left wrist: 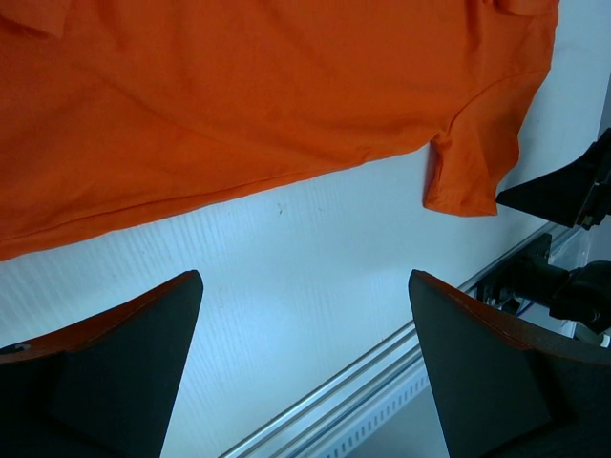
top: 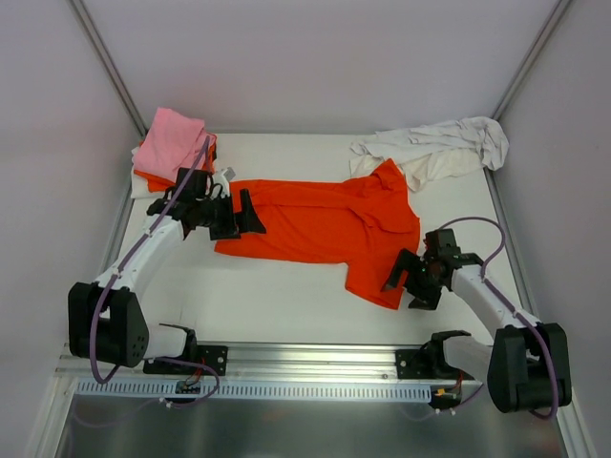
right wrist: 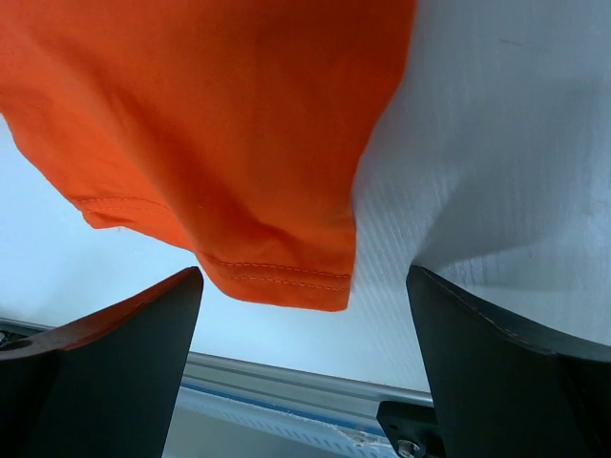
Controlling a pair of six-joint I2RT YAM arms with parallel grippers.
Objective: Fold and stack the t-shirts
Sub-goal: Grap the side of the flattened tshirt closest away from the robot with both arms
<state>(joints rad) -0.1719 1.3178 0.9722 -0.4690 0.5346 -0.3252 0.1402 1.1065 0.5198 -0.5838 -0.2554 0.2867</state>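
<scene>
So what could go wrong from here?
The orange shirt lies bunched at its right end, so a fold may come out crooked. The open right gripper by its sleeve might pinch only one layer. The left gripper, close to the pink shirt, could nudge it.

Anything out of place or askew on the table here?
The white t-shirt lies crumpled, unfolded, in the far right corner. The orange t-shirt mid-table lies crooked and wrinkled, partly folded over itself. The pink t-shirt sits folded at far left. Nothing looks damaged.
</scene>
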